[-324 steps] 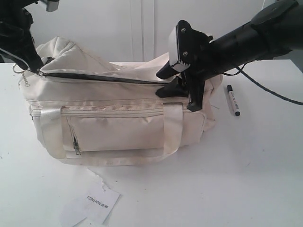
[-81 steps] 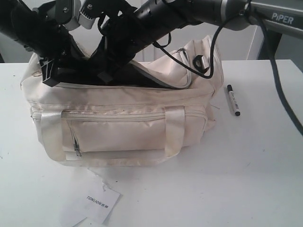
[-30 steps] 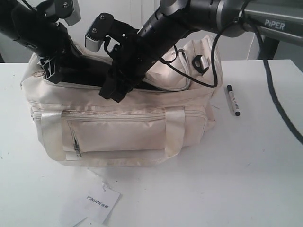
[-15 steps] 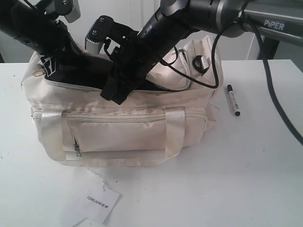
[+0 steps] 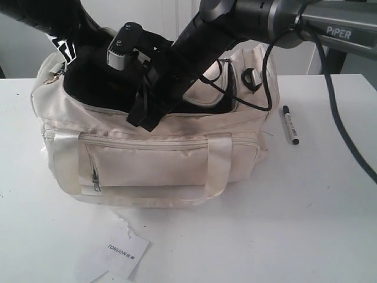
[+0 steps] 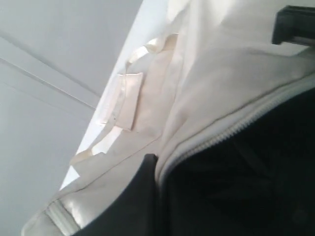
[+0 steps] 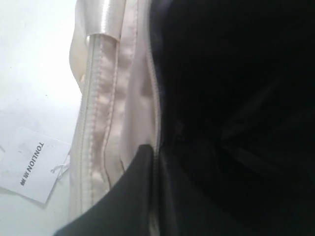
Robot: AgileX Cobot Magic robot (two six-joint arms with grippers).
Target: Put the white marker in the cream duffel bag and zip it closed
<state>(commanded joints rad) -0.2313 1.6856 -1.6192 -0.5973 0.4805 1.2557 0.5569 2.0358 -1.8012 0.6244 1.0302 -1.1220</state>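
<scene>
The white marker (image 5: 290, 125), slim, black-capped, lies beside the cream duffel bag (image 5: 147, 165).

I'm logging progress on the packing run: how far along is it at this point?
Done: the cream duffel bag is unzipped, its dark inside showing. In hand: the left claw and right claw sit at the opening's rim, apparently spreading it; their grip is unclear. Left: the white marker lies untouched on the table beside the bag; it must go in, then the zip closed.
</scene>
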